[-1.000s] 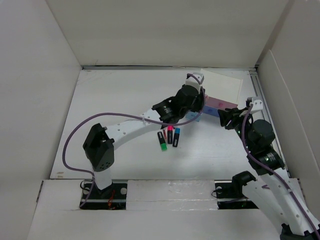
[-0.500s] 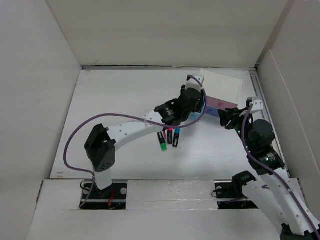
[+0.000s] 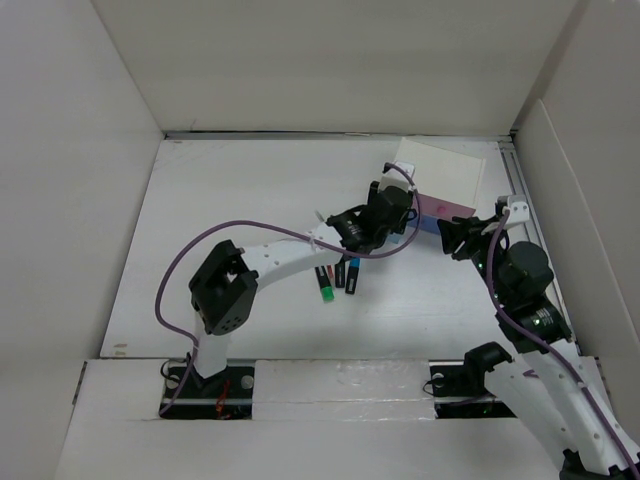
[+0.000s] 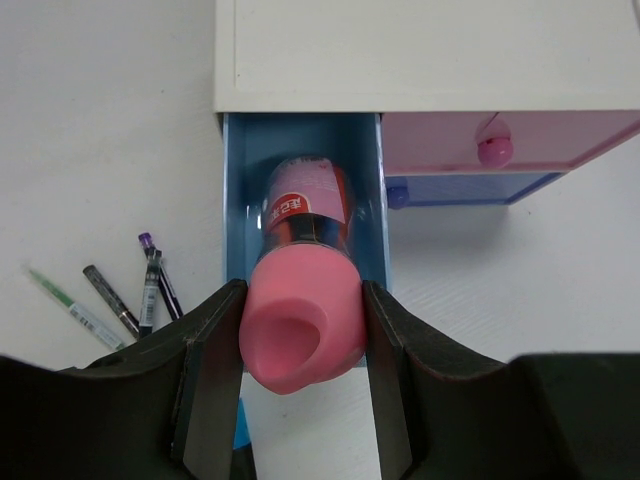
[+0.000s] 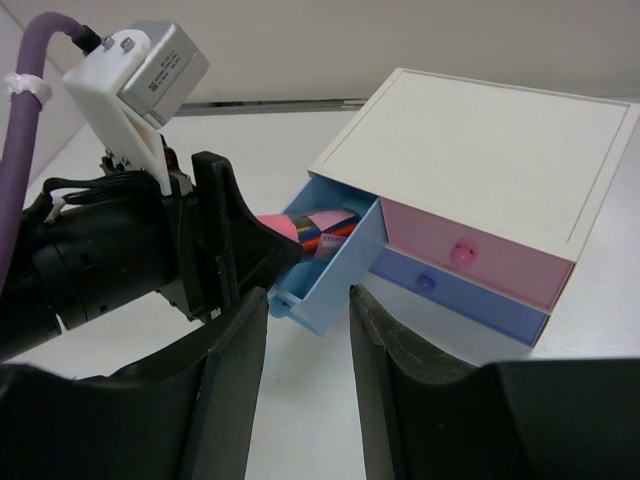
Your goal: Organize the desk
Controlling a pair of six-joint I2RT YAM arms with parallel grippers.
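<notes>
The white table (image 3: 230, 210) spreads wide between its white panels, and near the far right corner sits the drawer box (image 3: 450, 170), its blue drawer (image 4: 232, 200) standing open. The left fingers (image 4: 210, 380) clamp a pink-capped tube (image 4: 303, 330), its far end inside that drawer. The right fingers (image 5: 235, 400) hang parted and empty just before the drawer's front corner. Pens (image 4: 120, 300) lie loose on the table beside the drawer.

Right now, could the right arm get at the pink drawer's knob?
Probably yes. The right gripper hangs open facing the front of the box, and the pink knob is uncovered. The left gripper, holding a pink-capped tube, is off to the side at the open blue drawer, not across the knob.
</notes>
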